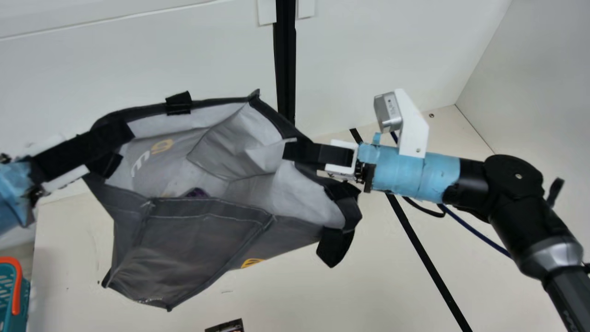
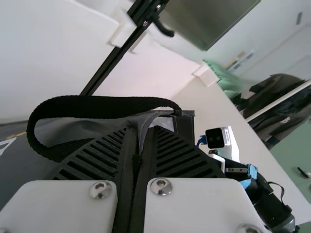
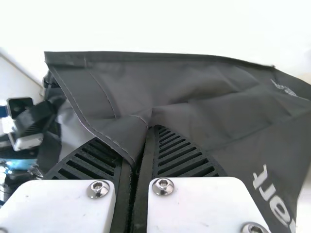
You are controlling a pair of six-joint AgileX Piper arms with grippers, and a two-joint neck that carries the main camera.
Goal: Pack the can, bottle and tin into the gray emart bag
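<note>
Pinching gray bag point(image 1: 198, 244) by rim point(image 1: 216, 101) with left hand point(image 2: 141, 132) and right hand point(image 3: 143, 138). Looks light, floppy; best gripped there, kept level.

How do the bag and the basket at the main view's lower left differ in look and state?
The bag is gray with a dark rim; the basket is teal with an orange handle. The bag is creased cloth; the basket looks rigid. The left pincer and right pincer grip the bag; neither touches the basket. Both have handles.
</note>
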